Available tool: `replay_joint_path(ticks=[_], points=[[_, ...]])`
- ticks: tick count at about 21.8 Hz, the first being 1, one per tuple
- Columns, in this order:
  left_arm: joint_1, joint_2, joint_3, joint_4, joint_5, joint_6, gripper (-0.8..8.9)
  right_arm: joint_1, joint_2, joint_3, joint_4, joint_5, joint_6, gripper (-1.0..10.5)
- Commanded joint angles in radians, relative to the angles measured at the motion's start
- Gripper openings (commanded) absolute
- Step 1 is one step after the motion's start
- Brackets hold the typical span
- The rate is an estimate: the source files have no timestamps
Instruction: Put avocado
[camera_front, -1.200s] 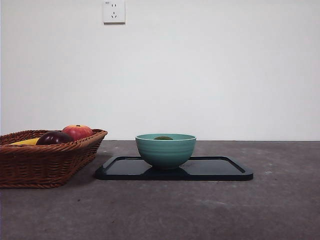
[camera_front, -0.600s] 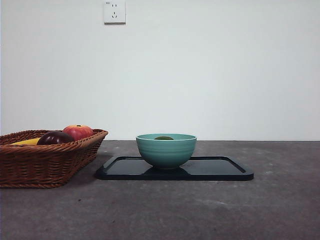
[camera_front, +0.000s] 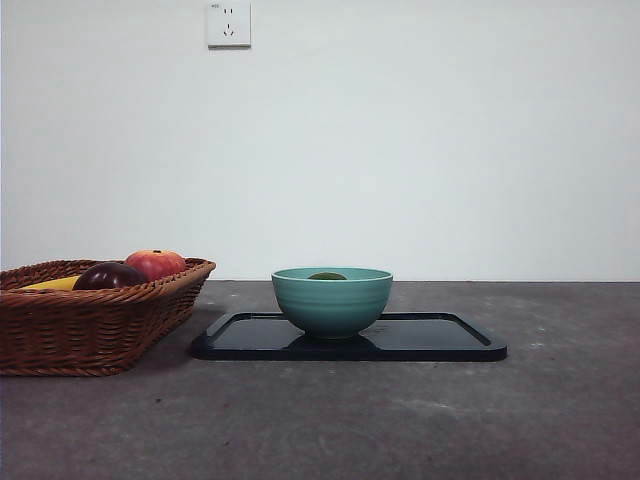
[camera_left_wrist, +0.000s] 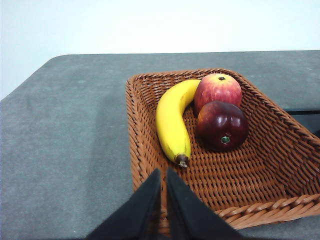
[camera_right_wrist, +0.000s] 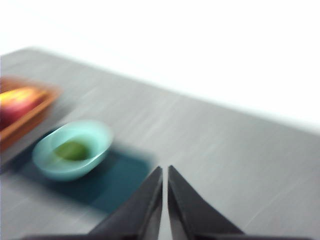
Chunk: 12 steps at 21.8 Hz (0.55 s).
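Note:
The avocado (camera_front: 327, 276) lies inside the teal bowl (camera_front: 332, 300), only its dark green top showing over the rim; the blurred right wrist view shows the avocado (camera_right_wrist: 72, 150) as a green patch in the bowl (camera_right_wrist: 72, 155). The bowl stands on a black tray (camera_front: 440, 340). My right gripper (camera_right_wrist: 164, 172) is shut, raised well away from the bowl and tray, with nothing in it. My left gripper (camera_left_wrist: 163, 175) is shut and empty, held above the near rim of the wicker basket (camera_left_wrist: 280, 150). Neither gripper appears in the front view.
The wicker basket (camera_front: 90, 320) sits left of the tray and holds a banana (camera_left_wrist: 172, 125), a red apple (camera_left_wrist: 218, 90) and a dark maroon fruit (camera_left_wrist: 222, 126). A wall outlet (camera_front: 228, 22) is on the white wall behind.

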Motion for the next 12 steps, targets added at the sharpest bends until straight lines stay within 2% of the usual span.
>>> replay_joint_path(ticks=[1,5,12], points=[[0.002,-0.002,-0.021,-0.007,-0.005,0.001,0.18,-0.071,-0.035,-0.145,0.233,-0.001,-0.086,0.1],[0.002,-0.002,-0.021,-0.007,-0.005,0.001,0.19,-0.191,-0.119,-0.389,0.412,-0.008,-0.054,0.1],[0.002,-0.002,-0.021,-0.007,-0.005,0.001,0.18,-0.296,-0.248,-0.624,0.504,-0.005,-0.010,0.1]])
